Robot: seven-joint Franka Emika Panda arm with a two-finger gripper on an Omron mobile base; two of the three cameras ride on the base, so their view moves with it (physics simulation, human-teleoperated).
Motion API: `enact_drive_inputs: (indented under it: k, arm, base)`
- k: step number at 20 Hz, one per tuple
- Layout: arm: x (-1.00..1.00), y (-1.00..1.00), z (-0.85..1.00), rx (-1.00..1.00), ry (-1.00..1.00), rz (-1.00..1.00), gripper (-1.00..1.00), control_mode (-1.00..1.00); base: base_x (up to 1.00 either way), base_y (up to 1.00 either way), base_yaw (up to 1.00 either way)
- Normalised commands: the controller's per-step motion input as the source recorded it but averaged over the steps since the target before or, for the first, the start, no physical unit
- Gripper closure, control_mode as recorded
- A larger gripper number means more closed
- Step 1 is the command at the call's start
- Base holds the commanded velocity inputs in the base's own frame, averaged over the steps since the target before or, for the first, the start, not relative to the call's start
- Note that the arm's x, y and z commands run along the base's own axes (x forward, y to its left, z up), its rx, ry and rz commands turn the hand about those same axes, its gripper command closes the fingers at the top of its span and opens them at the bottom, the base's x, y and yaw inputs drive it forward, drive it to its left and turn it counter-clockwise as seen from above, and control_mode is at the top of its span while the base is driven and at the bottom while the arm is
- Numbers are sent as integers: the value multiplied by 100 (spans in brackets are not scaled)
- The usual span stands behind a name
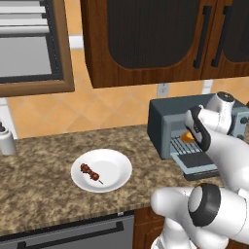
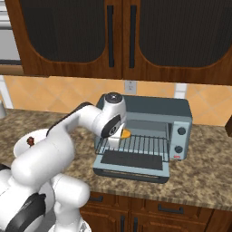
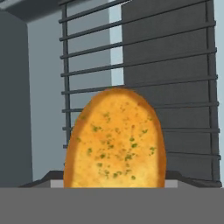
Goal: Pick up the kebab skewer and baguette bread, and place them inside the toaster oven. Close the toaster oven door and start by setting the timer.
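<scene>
Baguette bread (image 3: 115,140) fills our hand view over the toaster oven (image 2: 156,120) rack; grip state we cannot tell (fingertips hidden). Next: kebab skewer (image 1: 91,172) at 9 o'clock.

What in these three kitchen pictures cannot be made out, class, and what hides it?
- Hand's fingers: not visible behind the bread in the hand view, so its grip is unclear.
- Bread: mostly covered by the arm in both base views.
- Skewer: in the right base view, mostly hidden behind the arm.

skewer (image 1: 91,171): on plate (image 1: 118,168), left of oven (image 2: 154,110)
bread (image 2: 124,133): in oven mouth, over rack (image 2: 138,145)
door (image 2: 131,164): down, near side
</scene>
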Motion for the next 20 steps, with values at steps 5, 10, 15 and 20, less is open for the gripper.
enact_drive_inputs:
  k: [5, 10, 15, 20]
  arm:
    - [31, -1, -14, 0, 0, 0, 100, -100]
    - [16, 0, -36, 0, 0, 0, 100, -100]
    - [2, 0, -29, 0, 0, 0, 100, -100]
    - [0, 0, 0, 0, 0, 0, 100, -100]
  base:
    - [0, 0, 0]
    - [0, 0, 0]
    - [0, 0, 0]
    - [0, 0, 0]
